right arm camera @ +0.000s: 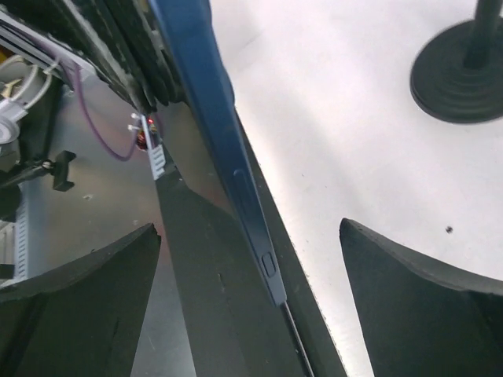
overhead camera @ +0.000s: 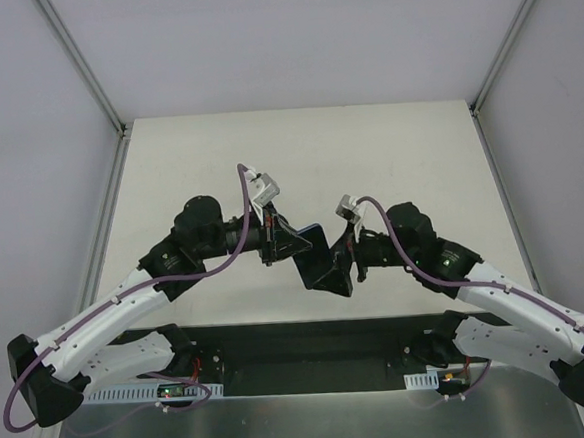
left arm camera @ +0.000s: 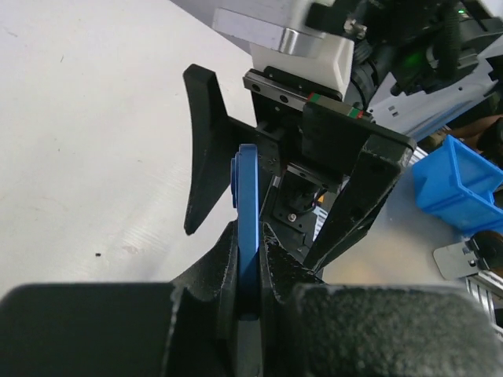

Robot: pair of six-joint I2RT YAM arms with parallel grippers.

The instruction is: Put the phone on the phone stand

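The left gripper [left arm camera: 248, 263] is clenched on the phone [left arm camera: 248, 196]. Its two black fingers [left arm camera: 216, 271] press the flat faces, so the slab stands on edge, and the blue rim sticks out past the fingertips. The phone is off the table [overhead camera: 367, 144], held in the air over the middle of the surface and nearer the near edge than the far one.

The right gripper [right arm camera: 250, 228] faces it from the other side, released with its jaws spread wide. The phone's free end reaches in between its fingers [right arm camera: 78, 290]. In the right wrist view there is clear space between the blue rim and each of the two fingers. In the top view the two grippers meet tip to tip in one dark cluster, and the phone shows as a dark slab between them.

The phone stand [right arm camera: 460, 78] sits on the white surface beyond the right gripper. Its round base and the foot of its stem show at the upper right of the right wrist view, well apart from the phone. Its holder is out of view.
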